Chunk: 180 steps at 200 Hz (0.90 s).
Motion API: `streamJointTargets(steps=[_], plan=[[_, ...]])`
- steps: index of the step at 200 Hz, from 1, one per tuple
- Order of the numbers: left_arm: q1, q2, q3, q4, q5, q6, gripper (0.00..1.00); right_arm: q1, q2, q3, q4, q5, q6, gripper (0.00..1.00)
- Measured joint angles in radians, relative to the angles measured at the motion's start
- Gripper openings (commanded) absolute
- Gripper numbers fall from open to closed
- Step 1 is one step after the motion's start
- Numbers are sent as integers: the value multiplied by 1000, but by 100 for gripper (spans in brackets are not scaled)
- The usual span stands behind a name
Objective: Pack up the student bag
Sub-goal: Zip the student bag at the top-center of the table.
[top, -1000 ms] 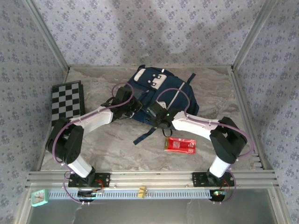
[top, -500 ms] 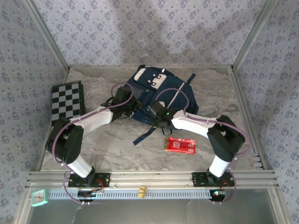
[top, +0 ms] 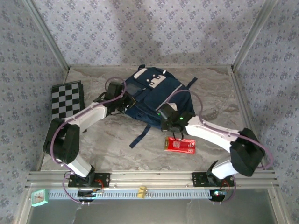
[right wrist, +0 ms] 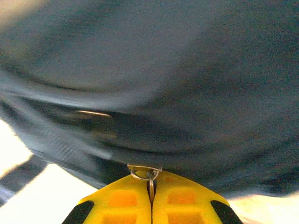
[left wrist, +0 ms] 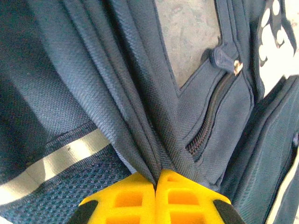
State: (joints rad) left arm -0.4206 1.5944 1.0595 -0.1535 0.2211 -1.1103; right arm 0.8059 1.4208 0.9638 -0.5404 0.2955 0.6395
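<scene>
The student bag (top: 156, 91), a navy backpack with a white buckle panel (top: 153, 78), lies at the back middle of the table. My left gripper (top: 125, 100) is at the bag's left edge. In the left wrist view this gripper (left wrist: 155, 176) is shut on a bunched fold of the bag's navy fabric (left wrist: 140, 116), beside a partly open zipper (left wrist: 208, 123). My right gripper (top: 165, 114) is at the bag's near edge. In the right wrist view it (right wrist: 150, 183) is shut on a metal zipper pull (right wrist: 145, 173), with blurred dark bag fabric (right wrist: 187, 93) above.
A red packet (top: 180, 145) lies on the marble table (top: 112, 144) just in front of the right forearm. A folded chessboard (top: 67, 99) rests at the left edge. A dark bag strap (top: 140, 136) trails toward me. Patterned walls enclose the back and sides.
The right arm swung its elbow out to the right and drew the zipper pull rightward. The left gripper moved back and left with the fabric, and the bag shifted and opened out.
</scene>
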Motion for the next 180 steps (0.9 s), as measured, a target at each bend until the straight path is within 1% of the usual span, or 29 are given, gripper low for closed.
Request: streamJointTargets(steps=[21,46,69,85,98,111,125,139,151,160,171,180], plan=[[37,35,66,-55,40,58,0,-33,-78,-34,-15,11,-4,0],[53,140,200,-114,114,135,0,-36,-126,-32,-11,20,-21,0],[73,277,369,-150,178,209,0,-22,-117,-25,32,-22,-44,0],[89,380,502,-174,199,266,0,-14,-61,21,69,-60,-46,0],[108,441,579,-171,220,303,10,-12,8,76,100,-92,-46,0],[134,468,604,-154,250,326,18,-11,68,125,123,-109,-46,0],[172,460,579,-129,267,335,30,-5,120,177,118,-109,-42,0],[212,400,474,-80,271,327,43,-3,153,217,108,-105,-40,0],[239,319,349,-58,266,294,46,-4,159,222,106,-106,-37,0],[243,247,254,-41,266,256,48,-4,159,222,103,-106,-25,0],[225,160,139,6,264,200,49,-4,159,222,103,-105,-15,0],[190,87,52,43,261,145,51,-2,159,222,103,-104,-5,0]])
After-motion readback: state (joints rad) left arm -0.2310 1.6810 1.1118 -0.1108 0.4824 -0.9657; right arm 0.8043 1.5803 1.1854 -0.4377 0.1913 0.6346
